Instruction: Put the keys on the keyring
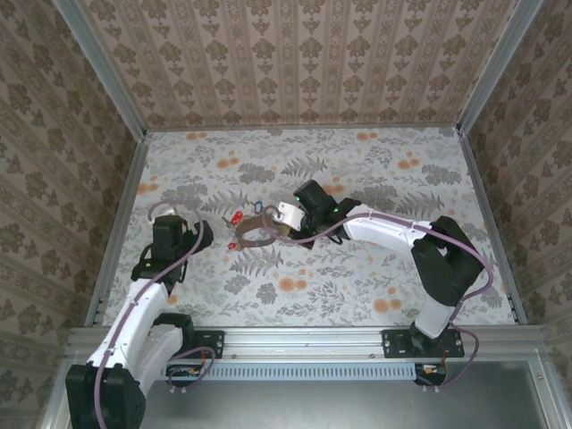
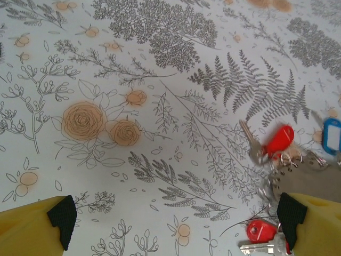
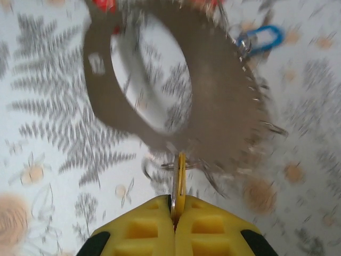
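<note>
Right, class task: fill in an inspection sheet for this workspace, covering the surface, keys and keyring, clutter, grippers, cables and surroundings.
Surface: table with a floral cover.
Job's things: keyring near the table's middle. A red key, a second red key and a blue key are close by it. A yellow key, seen edge-on, is at its rim.
Clutter: nothing seen.
Grippers: left gripper open, beside the keys. Right gripper shut on the yellow key.
Cables: purplish-grey cables run along both arms, the right one close to the keys.
Surroundings: patterned walls on three sides and a metal rail in front.
</note>
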Action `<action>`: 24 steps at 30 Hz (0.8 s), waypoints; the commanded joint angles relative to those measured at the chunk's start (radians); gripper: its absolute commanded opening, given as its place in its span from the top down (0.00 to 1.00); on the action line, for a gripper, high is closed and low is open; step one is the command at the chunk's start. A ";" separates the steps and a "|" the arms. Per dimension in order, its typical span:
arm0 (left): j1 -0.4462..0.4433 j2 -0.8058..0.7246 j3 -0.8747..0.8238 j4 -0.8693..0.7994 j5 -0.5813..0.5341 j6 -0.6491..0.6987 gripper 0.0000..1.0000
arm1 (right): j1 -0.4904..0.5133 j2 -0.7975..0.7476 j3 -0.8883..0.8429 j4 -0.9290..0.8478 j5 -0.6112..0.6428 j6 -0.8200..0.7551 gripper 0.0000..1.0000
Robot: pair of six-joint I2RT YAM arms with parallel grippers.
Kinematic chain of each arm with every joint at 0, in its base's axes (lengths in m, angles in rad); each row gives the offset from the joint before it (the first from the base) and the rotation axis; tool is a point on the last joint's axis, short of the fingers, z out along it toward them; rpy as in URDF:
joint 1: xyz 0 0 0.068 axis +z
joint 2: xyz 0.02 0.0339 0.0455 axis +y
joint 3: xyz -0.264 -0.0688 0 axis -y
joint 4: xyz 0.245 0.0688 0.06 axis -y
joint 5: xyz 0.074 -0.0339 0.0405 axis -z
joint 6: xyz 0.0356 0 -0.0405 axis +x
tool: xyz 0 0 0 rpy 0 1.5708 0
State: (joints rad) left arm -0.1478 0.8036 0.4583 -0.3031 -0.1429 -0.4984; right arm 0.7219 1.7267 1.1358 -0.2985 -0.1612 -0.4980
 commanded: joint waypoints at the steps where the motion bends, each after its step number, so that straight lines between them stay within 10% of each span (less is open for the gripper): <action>1: 0.009 0.004 0.004 0.013 -0.003 0.017 0.00 | -0.021 -0.052 -0.048 -0.056 0.044 -0.078 1.00; 24: 0.006 0.136 0.063 0.054 0.048 0.200 0.00 | -0.190 -0.205 -0.347 -0.260 0.139 -0.304 0.82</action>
State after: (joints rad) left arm -0.1478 0.9234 0.4763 -0.2623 -0.0937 -0.3557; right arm 0.5491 1.5478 0.8257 -0.4862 -0.0536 -0.7639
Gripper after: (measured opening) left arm 0.999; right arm 0.168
